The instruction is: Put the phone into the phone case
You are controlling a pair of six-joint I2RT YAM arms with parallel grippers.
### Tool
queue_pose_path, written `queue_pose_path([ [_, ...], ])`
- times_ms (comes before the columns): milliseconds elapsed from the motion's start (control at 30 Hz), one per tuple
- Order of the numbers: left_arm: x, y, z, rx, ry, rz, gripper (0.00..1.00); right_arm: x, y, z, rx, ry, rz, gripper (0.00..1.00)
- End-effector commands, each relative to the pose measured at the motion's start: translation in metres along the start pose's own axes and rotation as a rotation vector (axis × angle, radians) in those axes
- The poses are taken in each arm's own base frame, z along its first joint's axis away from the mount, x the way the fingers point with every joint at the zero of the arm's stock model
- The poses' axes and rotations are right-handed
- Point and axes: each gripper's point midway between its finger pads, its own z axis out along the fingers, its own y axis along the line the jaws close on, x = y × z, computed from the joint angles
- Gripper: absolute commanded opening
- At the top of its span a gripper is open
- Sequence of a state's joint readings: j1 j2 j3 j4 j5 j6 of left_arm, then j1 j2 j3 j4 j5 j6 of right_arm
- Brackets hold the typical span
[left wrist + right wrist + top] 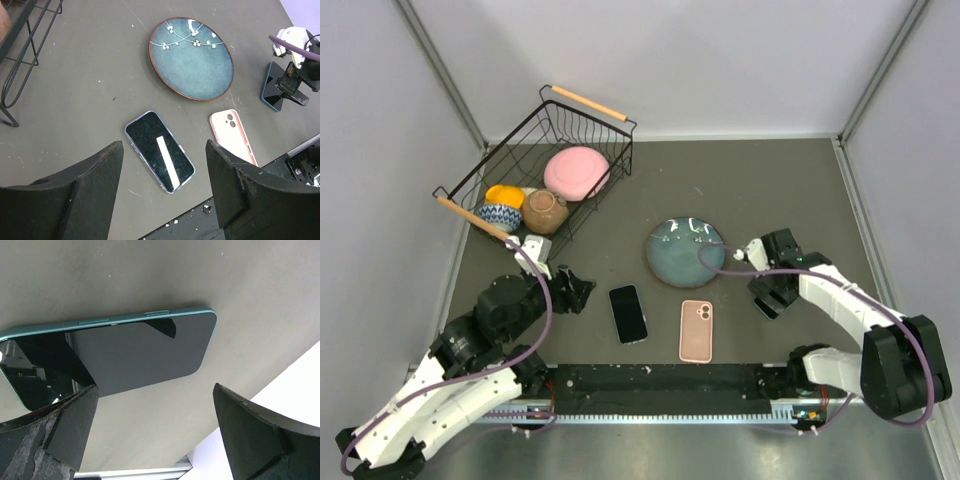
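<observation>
A teal-edged phone (135, 347) lies screen up on the table right of the plate; it also shows as the teal phone (271, 95). My right gripper (155, 390) hangs open just over it, one finger above its end, nothing between the jaws; it is the right gripper (767, 298) from above. A pink phone case (696, 330) lies flat near the front edge, camera holes at its far end, seen again as the pink case (233, 134). A second, dark-screened phone (628, 313) with a pale rim lies to its left. My left gripper (578, 290) is open and empty, left of that phone (159, 151).
A blue-green plate (686, 252) sits behind the phones. A black wire basket (590, 120) at the back left holds a pink bowl (576, 172), a brown pot (546, 211) and smaller bowls. White walls close in the table on three sides.
</observation>
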State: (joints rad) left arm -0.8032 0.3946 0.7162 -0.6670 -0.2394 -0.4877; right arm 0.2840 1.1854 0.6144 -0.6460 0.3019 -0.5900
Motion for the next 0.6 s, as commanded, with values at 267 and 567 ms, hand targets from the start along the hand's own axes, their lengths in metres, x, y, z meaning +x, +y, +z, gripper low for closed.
queue_pose_path([
  [267, -0.017, -0.015, -0.008, 0.083, -0.060, 0.008, 0.72, 0.020, 0.016, -0.010, 0.028, -0.008, 0.026, 0.99],
  [567, -0.019, -0.015, -0.012, 0.089, -0.077, -0.004, 0.72, 0.020, 0.034, -0.011, -0.037, -0.027, -0.064, 0.99],
])
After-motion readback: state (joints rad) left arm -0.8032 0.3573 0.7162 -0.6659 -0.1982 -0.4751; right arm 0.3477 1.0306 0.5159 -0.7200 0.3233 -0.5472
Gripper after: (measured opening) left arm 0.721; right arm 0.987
